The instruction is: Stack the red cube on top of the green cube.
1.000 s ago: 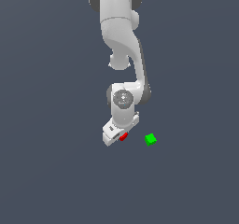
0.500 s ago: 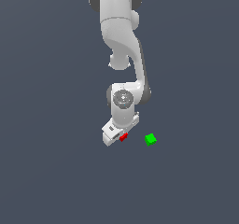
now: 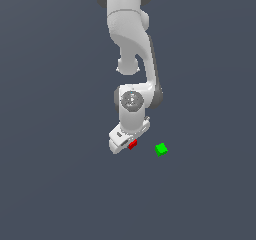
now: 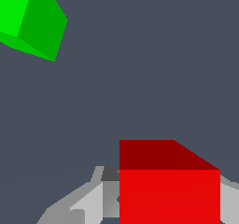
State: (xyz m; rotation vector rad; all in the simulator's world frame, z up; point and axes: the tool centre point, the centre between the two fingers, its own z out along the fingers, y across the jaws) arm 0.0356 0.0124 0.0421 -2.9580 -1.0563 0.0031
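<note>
The red cube [image 3: 132,144] sits between the fingers of my white gripper [image 3: 129,145], which points down at the floor. In the wrist view the red cube [image 4: 169,190] fills the gap, with a grey finger [image 4: 88,202] flush against one side and the other finger [image 4: 229,195] flush against the opposite side, so the gripper is shut on it. The green cube [image 3: 161,149] lies on the floor a short way to the exterior view's right of the gripper, apart from it. It also shows in the wrist view [image 4: 32,22], cut by the picture's edge.
The floor [image 3: 60,184] is a plain dark grey surface. The white arm [image 3: 131,39] rises straight above the gripper.
</note>
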